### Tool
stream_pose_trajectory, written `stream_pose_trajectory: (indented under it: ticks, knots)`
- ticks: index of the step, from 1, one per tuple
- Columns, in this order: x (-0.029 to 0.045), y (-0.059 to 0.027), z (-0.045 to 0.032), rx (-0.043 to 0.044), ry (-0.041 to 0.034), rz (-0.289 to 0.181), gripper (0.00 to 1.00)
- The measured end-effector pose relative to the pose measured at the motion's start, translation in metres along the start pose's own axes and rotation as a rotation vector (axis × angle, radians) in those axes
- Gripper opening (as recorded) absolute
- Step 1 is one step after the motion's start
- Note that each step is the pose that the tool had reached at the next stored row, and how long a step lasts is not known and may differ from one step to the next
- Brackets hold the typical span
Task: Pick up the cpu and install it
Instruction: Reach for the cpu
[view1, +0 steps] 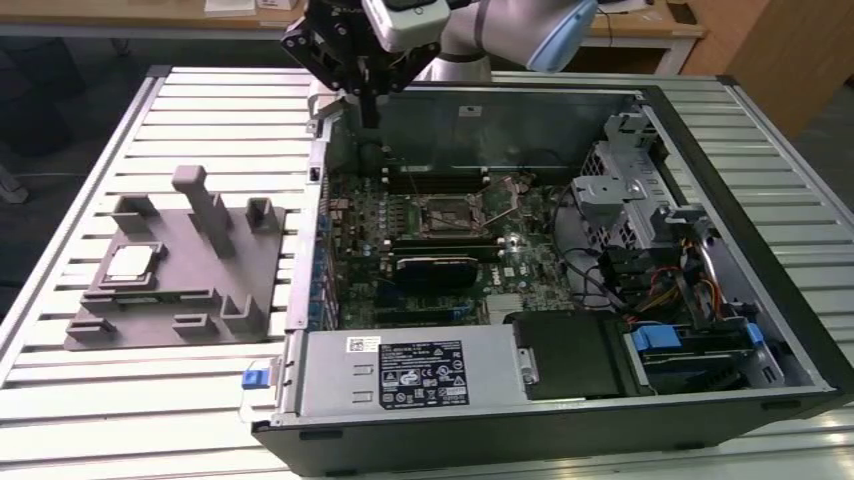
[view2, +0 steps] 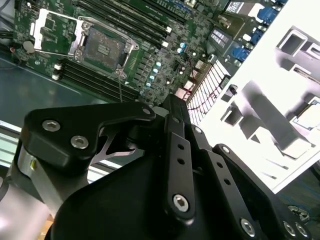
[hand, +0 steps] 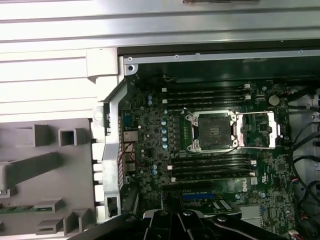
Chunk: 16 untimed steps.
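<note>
One slatted metal surface is carrying an open computer case, its motherboard lying exposed with the socket frame standing open. Toward the exterior view's left, a grey fixture is resting beside the case. We are hanging our pincer above the case's far corner, fingers pressing together on nothing. Well apart from it, the cpu is lying flat on the fixture.

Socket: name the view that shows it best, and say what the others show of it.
The first wrist view: the socket is seen nearly head-on, open and empty, its frame swung aside. The second wrist view shows the socket whole but at a slant. The exterior view shows it from farther off.
</note>
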<state>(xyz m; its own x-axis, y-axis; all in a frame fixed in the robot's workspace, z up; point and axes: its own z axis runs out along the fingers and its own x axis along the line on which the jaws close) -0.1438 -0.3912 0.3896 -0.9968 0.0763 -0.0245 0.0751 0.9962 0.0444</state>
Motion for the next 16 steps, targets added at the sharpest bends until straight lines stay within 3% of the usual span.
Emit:
stream_pose_trajectory:
  ticks: [16]
  knots:
    - [0.0285, 0.0028, 0.0033, 0.0001, 0.0001, 0.000, 0.11]
